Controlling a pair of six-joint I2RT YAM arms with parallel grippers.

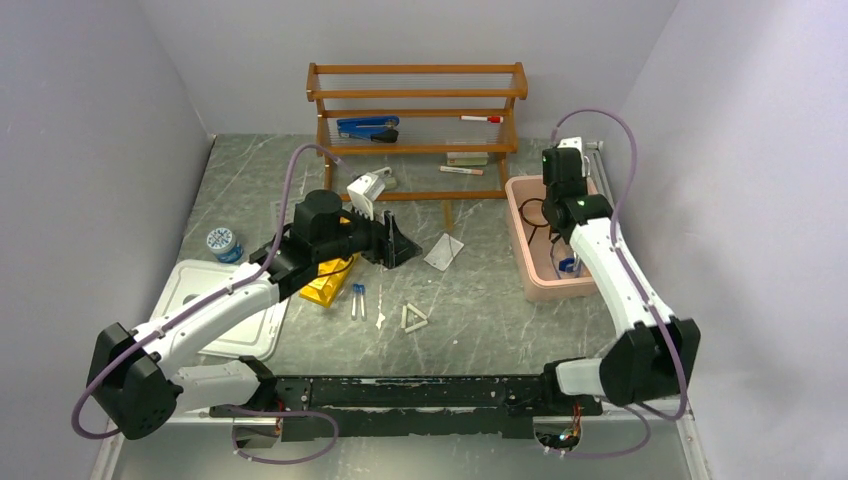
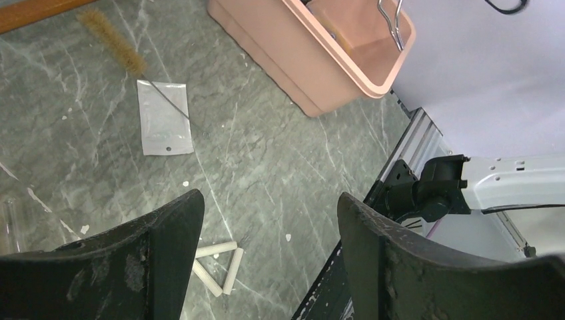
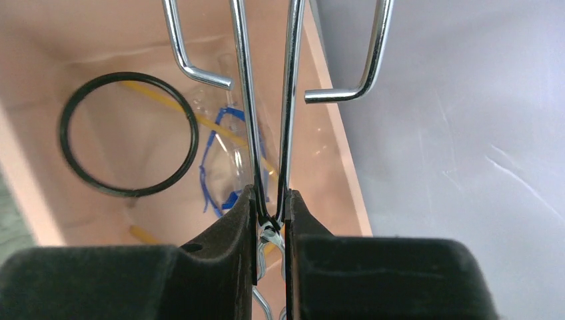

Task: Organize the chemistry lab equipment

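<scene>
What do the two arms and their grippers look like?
Both arms have white links and bulky black joints: the left arm and the right arm. A thin purple cable loops along each. The left gripper and right gripper have broad black fingers, scuffed with pale marks.

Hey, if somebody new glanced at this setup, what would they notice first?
Probably the right gripper, shut on a silver wire clamp above the pink bin on the right, where a black ring and blue goggles lie. In the middle, the left gripper hangs open, a white triangle lying near it.
</scene>
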